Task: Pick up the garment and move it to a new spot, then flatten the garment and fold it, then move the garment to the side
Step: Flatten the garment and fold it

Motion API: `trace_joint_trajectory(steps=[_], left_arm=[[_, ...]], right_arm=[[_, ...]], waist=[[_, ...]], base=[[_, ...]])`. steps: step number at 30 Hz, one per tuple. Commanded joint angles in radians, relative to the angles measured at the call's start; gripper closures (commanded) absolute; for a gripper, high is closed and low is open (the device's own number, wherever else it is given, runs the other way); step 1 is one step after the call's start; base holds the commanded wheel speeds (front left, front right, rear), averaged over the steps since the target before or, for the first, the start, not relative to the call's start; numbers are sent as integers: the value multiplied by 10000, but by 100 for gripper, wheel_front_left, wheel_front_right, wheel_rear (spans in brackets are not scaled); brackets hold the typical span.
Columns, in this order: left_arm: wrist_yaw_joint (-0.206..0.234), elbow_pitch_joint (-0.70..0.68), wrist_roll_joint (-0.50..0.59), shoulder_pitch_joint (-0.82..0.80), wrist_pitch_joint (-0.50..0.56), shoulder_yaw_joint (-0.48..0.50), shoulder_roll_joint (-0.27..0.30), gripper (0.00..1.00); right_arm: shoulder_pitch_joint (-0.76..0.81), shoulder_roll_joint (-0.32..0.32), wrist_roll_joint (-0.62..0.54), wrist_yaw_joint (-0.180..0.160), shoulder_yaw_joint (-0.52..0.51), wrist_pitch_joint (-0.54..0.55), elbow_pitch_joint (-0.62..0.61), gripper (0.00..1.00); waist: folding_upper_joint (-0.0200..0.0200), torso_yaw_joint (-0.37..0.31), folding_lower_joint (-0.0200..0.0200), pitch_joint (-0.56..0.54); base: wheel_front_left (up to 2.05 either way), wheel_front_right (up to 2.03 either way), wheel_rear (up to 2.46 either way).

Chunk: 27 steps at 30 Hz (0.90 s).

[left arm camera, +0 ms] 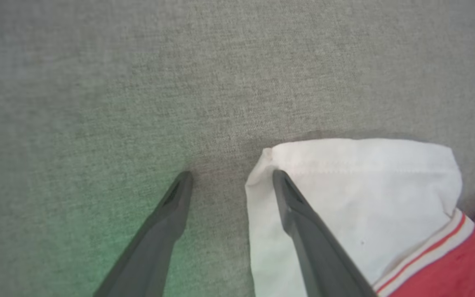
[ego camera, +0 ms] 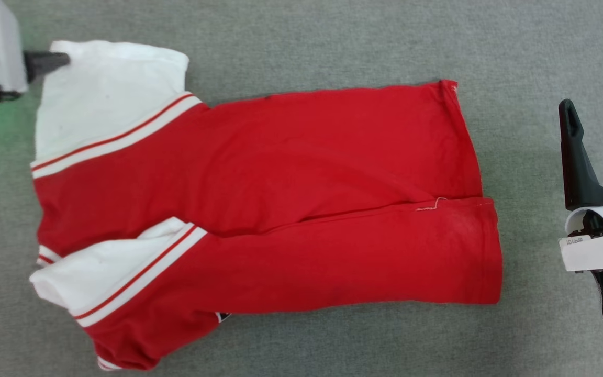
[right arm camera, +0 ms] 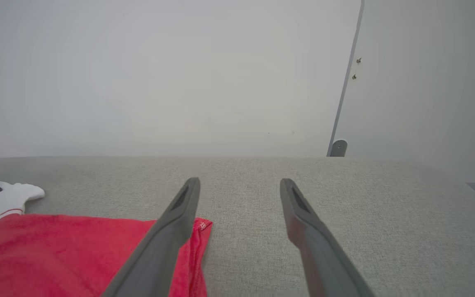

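Head view: the garment (ego camera: 291,173) lies flat on the grey fabric surface (ego camera: 333,42), only its near long side folded in. Its white sleeves are toward the surface's left side and its red hem toward the right. Only a scrap of black-and-white print peeps from under its near edge; the rest of the print is hidden. The left gripper (ego camera: 45,62) is cut off by the picture's edge, with one dark finger reaching the far sleeve's corner. The right gripper (ego camera: 590,104) stands beside the hem, apart from it, with its fingers spread.

Left wrist view: the left gripper (left arm camera: 232,175) has its fingers parted. One is over bare surface and the other over the corner of the white sleeve (left arm camera: 357,185). Whether it touches the cloth cannot be told.

Right wrist view: the right gripper (right arm camera: 241,181) is parted and holds nothing. The garment's (right arm camera: 56,251) hem corner shows partly behind one finger, short of the surface's far edge.
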Motion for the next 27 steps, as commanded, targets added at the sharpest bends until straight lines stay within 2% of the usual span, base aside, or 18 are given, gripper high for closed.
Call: trace_joint_trajectory(steps=[1, 5, 7, 8, 12, 15, 19, 27], left_arm=[[-54, 195, -248, 255, 554, -86, -141, 0], [-85, 141, -792, 264, 1130, -2, -430, 0], [-93, -9, -1014, 409, 1419, -66, -579, 18], [-95, -172, -1035, 430, 1524, -146, -596, 41], [-99, -778, -1175, 513, 1338, -246, -567, 100], [-97, -1065, -1182, 525, 1108, -291, -456, 100], [-74, -1276, -1214, 491, 855, -375, -408, 100], [-75, -1590, -1383, 269, 555, -617, -558, 100]], right_arm=[[118, 14, 84, -9, -11, -33, 14, 0], [-5, 25, 198, -9, 29, 38, 65, 0], [-80, -35, 210, -9, 41, 78, 107, 0], [-117, -66, 216, -9, 35, 106, 125, 0], [-374, -197, 335, -9, 143, 285, 205, 0], [-591, -346, 472, -9, 369, 675, 411, 0], [-1385, -746, 591, -9, 826, 1883, 912, 0], [-4032, -1603, 1496, -9, 2116, 5862, 2688, 0]], waist=[[0, -183, 0, 201], [0, -119, 0, 281], [0, -54, 0, 308], [0, -21, 0, 323], [0, 109, 0, 381], [0, 186, 0, 394], [0, 264, 0, 412], [0, 629, 0, 497]], base=[[0, 0, 0], [0, 0, 0], [0, 0, 0], [0, 0, 0], [0, 0, 0], [0, 0, 0], [0, 0, 0], [0, 0, 0]])
